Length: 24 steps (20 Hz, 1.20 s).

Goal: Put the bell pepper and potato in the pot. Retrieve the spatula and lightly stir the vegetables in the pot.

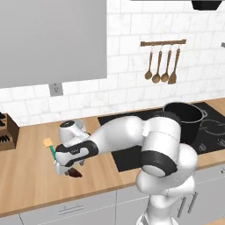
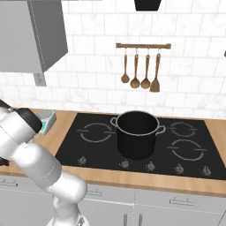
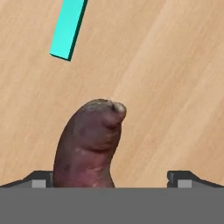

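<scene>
A white marble-tiled wall (image 2: 185, 84) backs a light wooden countertop (image 1: 30, 176) with an inset black glass cooktop (image 2: 88, 145); brown wooden utensils hang from a wooden wall rail (image 2: 143, 46), above grey cabinet drawers (image 2: 176, 205), beside a grey wall cabinet (image 1: 52, 39)

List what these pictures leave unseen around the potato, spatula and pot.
- Pot contents: dark interior in the right base view; arm covers part of it in the left.
- Spatula: arm hides its lower handle, left base view.
- Potato: lower end cut off, hand view.
- Gripper: fingertips wide apart; contact with the potato unclear.
</scene>
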Motion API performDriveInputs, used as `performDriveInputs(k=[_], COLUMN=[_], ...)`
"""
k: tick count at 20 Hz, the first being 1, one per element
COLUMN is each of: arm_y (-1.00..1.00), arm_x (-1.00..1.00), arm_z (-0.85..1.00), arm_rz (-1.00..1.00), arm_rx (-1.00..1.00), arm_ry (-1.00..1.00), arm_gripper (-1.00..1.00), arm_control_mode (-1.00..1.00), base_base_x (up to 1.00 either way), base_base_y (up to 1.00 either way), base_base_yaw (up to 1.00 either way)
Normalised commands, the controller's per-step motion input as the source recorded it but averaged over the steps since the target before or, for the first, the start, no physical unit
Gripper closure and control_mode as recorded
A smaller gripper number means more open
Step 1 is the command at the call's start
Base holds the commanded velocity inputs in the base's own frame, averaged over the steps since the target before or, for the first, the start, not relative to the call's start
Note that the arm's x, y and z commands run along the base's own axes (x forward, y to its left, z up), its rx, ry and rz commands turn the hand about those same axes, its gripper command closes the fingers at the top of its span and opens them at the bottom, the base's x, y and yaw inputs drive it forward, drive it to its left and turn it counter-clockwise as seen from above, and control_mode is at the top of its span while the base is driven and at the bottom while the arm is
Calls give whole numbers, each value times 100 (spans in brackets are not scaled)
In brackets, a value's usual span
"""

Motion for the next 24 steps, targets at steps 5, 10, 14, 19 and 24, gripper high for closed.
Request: performDriveInputs(k=[5, 10, 14, 19, 24], arm_y=[1, -2, -35, -80, -99], arm_x=[0, -2, -19, -22, -13], arm_z=[-40, -24, 38, 100, 94], arm_rz=[-5, -12, -14, -18, -21], arm_rx=[-1, 0, 0, 7, 9], arm_ry=[1, 1, -5, -8, -1], arm_gripper=[100, 100, 100, 100, 100], arm_control_mode=[-100, -100, -100, -100, -100], base_base_x=[0, 0, 0, 0, 0], base_base_y=[0, 0, 0, 0, 0], base_base_yaw=[0, 0, 0, 0, 0])
